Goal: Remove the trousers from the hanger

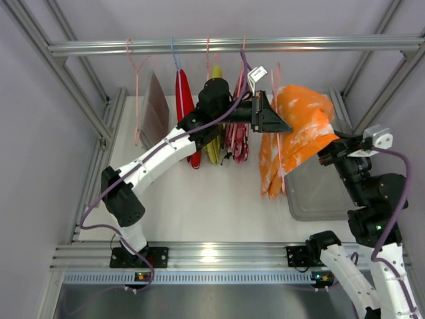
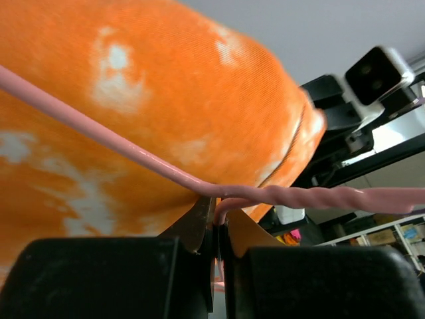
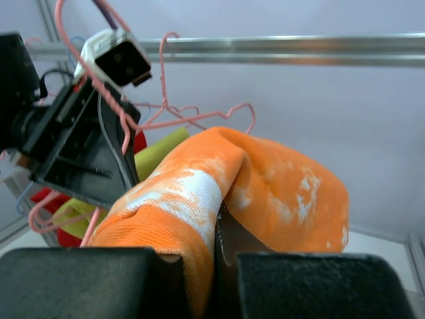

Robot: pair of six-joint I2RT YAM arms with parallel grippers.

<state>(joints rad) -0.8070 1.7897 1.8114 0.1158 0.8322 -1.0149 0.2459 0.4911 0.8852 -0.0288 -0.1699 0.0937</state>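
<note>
The orange trousers (image 1: 299, 133) with white blotches hang over a pink wire hanger (image 1: 277, 100) at the right of the rail. My left gripper (image 1: 275, 123) is shut on the hanger's wire (image 2: 229, 199), with the orange cloth (image 2: 133, 100) right behind it. My right gripper (image 1: 330, 147) is shut on a fold of the orange trousers (image 3: 199, 199) and holds it up on the right side. The pink camouflage trousers (image 1: 237, 136) hang further left, behind my left arm.
A metal rail (image 1: 232, 45) runs across the top with more hangers: a brown garment (image 1: 157, 106), a red one (image 1: 184, 100), a yellow one (image 1: 214, 143). A grey tray (image 1: 319, 193) lies on the table at the right, under the orange trousers.
</note>
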